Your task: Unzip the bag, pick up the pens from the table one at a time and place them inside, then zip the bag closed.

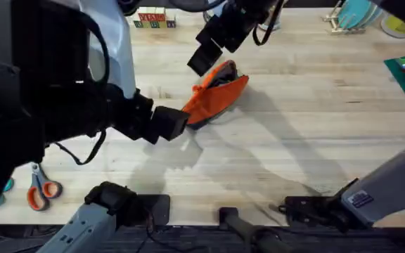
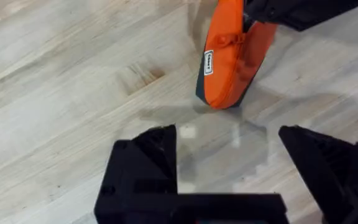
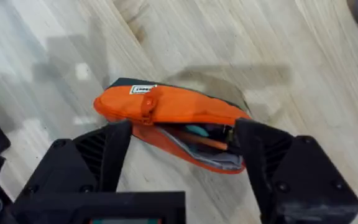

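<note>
The jaws of both grippers stand apart, neither clamped on anything. The left gripper (image 2: 229,168) hovers over the table (image 1: 315,133) with its 2 black fingers (image 2: 145,162) spread wide and bare wood between them, just short of the near end of the bag (image 2: 229,56). In the overhead view the left gripper (image 1: 169,124) sits right beside the lower-left tip of the bag (image 1: 216,95), though whether they touch cannot be told. The bag lies on the table near the middle, slanted, its orange fabric uppermost and a dark edge along the underside. The right gripper (image 1: 204,55) reaches in from the far side and hangs over the bag's upper end. From the right wrist, the right gripper (image 3: 182,162) is well above the bag (image 3: 166,109), which spans the view from 1 finger (image 3: 98,155) to the other with no gaps showing. The bag's zipper is partly undone at that end, the mouth gaping, and a thin orange pen (image 3: 207,142) lies inside with something teal beside it. A pair of orange-handled scissors (image 1: 39,190) rests well apart at the table's near left edge.
</note>
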You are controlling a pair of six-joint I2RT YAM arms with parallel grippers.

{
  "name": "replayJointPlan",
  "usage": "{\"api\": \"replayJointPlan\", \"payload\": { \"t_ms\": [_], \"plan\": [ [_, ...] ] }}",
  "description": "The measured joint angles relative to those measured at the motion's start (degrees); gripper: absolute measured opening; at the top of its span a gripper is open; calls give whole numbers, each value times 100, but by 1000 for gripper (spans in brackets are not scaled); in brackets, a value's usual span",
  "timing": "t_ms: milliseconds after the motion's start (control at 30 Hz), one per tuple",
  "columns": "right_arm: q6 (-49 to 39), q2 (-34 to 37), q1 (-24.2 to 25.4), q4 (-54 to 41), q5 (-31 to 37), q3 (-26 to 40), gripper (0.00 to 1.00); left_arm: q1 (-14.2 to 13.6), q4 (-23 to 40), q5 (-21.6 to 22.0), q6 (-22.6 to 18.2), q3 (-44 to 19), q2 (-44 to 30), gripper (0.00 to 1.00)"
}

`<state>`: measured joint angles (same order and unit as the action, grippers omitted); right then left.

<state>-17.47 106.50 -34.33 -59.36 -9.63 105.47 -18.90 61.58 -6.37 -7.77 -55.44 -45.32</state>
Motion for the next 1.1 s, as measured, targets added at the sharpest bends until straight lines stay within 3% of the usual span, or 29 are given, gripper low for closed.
{"api": "replayJointPlan", "payload": {
  "t_ms": [500,1100],
  "plan": [
    [52,0,-22,-618,-350,0,997,0,0,0,0,0,0,993],
    [52,2,-422,-666,-461,0,997,0,0,0,0,0,0,994]
  ]
}}
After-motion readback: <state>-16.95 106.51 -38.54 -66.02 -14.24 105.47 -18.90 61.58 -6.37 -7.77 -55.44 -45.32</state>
